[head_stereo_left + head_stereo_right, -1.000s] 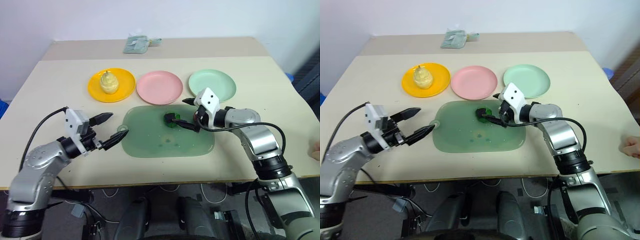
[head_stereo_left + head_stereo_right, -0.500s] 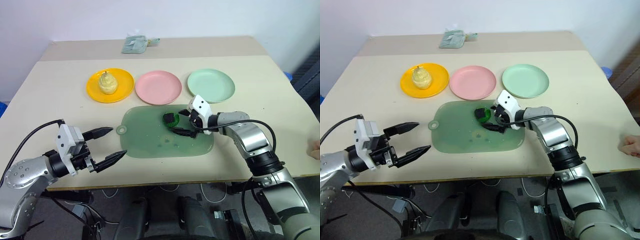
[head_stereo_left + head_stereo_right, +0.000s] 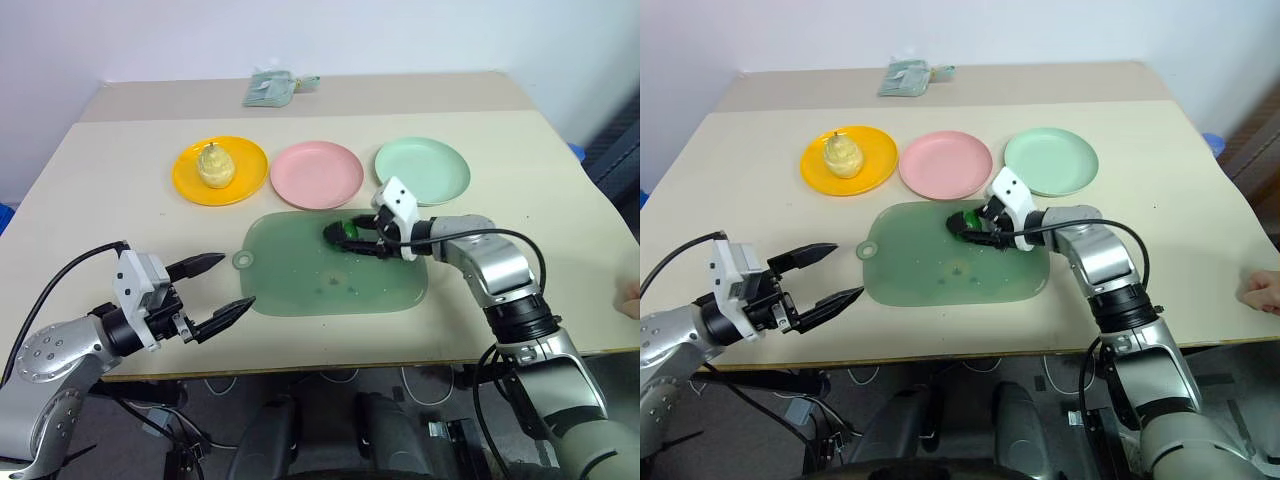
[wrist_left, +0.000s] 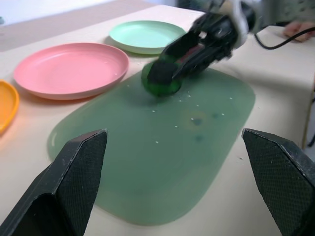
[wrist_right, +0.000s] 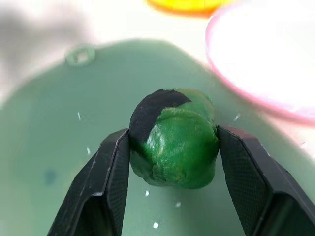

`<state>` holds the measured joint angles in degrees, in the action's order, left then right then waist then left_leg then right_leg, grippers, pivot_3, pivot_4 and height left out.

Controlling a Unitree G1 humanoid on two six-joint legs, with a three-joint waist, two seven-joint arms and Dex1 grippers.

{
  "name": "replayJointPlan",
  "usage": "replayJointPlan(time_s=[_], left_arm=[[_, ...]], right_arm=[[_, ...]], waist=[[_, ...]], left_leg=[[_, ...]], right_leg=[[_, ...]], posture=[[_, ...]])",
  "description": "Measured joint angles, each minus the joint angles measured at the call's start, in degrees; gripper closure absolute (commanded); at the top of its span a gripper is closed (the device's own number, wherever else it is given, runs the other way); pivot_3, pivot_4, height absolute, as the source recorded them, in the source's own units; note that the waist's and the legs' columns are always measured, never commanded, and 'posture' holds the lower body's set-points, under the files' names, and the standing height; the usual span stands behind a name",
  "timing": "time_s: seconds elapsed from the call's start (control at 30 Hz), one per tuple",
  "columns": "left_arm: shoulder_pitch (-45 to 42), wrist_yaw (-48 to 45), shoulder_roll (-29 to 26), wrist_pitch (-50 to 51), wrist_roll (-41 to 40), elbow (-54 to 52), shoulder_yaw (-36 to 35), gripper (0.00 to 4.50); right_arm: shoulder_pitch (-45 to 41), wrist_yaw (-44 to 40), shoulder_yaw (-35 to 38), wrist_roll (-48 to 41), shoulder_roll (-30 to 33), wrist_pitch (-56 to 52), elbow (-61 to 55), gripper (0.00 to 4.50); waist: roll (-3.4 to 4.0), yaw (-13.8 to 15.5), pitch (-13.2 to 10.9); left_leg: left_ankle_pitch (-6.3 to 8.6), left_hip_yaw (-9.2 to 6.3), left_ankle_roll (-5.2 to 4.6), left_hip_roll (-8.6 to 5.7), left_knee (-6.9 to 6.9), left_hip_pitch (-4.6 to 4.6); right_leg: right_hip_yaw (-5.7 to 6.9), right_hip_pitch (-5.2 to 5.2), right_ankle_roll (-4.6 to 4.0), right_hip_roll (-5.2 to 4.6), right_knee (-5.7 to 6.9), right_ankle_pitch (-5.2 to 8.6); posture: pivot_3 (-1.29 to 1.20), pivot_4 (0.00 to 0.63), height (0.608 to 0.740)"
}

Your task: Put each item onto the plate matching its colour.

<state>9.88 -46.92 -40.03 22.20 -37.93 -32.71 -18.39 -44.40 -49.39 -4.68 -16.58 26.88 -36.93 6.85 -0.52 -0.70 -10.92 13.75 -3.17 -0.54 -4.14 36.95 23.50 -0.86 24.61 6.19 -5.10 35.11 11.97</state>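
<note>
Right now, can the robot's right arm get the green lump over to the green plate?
Probably yes. The right gripper already pinches the green lump, and the mint green plate sits bare close behind it.

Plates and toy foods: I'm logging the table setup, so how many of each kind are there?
Plates: 3 (yellow-orange plate, pink plate, mint green plate)
Toy foods: 3 (pale yellow pear, dark green chunk, dark red one mostly hidden behind the right gripper)
Mats: 1 (translucent green mat)
Total: 7

chunk [image 5: 174, 142] dark green | plates: yellow-orange [image 3: 221, 170], pink [image 3: 319, 175], mint [image 3: 423, 170]
</note>
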Motion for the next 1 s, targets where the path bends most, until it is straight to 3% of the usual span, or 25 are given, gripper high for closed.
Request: replayJointPlan(time_s=[0.17,0.4,0.53,0.63,0.7,0.87,1.0], left_arm=[[-1.3,1.6,0.7,0.3,0.0,-1.1,1.9,0.00],[-2.3,3.7,2.0,0.3,0.3,-1.2,2.5,0.00],[-2.3,5.4,3.0,0.3,1.0,-1.4,3.1,0.00],[-2.3,6.4,3.1,0.3,1.1,-2.0,3.1,0.00],[-2.2,7.1,3.1,0.7,1.1,-2.7,3.1,0.00],[-6.9,8.6,3.8,2.3,1.2,-3.0,6.5,0.00],[-17.2,9.7,7.1,3.8,2.8,0.9,13.8,0.00]], right_arm=[[-11.0,1.8,5.4,0.3,2.1,6.2,8.7,1.76],[-21.8,7.3,5.7,8.7,1.9,30.5,49.0,1.76],[-24.2,12.2,5.6,12.5,0.5,39.5,63.2,1.76],[-24.2,15.1,5.5,15.4,-0.7,42.0,68.3,0.91],[-24.2,16.4,5.5,16.6,-1.2,42.9,69.8,0.04],[-24.6,17.2,6.5,17.7,-1.1,44.2,70.0,0.04],[-25.5,10.4,9.3,15.8,0.5,44.5,68.9,0.04]], waist=[[-0.05,0.0,0.0],[-0.03,-0.4,0.0],[-0.03,-0.5,0.0],[-0.02,-0.5,0.0],[0.00,-0.5,0.0],[0.01,-0.1,0.0],[0.01,-0.1,0.0]], left_leg=[[0.00,-0.02,0.00,0.00,-0.06,-0.01],[-0.01,0.11,0.00,-0.01,-0.13,-0.02],[-0.02,0.11,0.01,0.00,-0.17,-0.02],[-0.03,0.11,0.02,0.00,-0.17,-0.02],[-0.03,0.11,0.02,-0.01,-0.17,-0.03],[-0.04,0.08,0.03,-0.04,-0.09,-0.03],[-0.04,0.04,0.01,-0.07,0.00,-0.03]], right_leg=[[0.07,-0.03,0.01,0.02,-0.05,0.00],[0.01,0.01,0.00,0.09,-0.04,-0.01],[-0.02,0.03,0.00,0.10,-0.03,-0.01],[-0.03,0.04,0.00,0.11,-0.02,-0.01],[-0.03,0.04,0.00,0.11,-0.02,-0.01],[-0.01,-0.01,0.02,0.15,0.01,-0.02],[0.02,-0.11,0.22,0.20,-0.01,-0.13]], posture=[[0.00,0.150,0.740],[0.00,0.150,0.740],[0.00,0.150,0.740],[0.00,0.150,0.740],[0.00,0.150,0.740],[0.00,0.150,0.740],[0.00,0.150,0.740]])
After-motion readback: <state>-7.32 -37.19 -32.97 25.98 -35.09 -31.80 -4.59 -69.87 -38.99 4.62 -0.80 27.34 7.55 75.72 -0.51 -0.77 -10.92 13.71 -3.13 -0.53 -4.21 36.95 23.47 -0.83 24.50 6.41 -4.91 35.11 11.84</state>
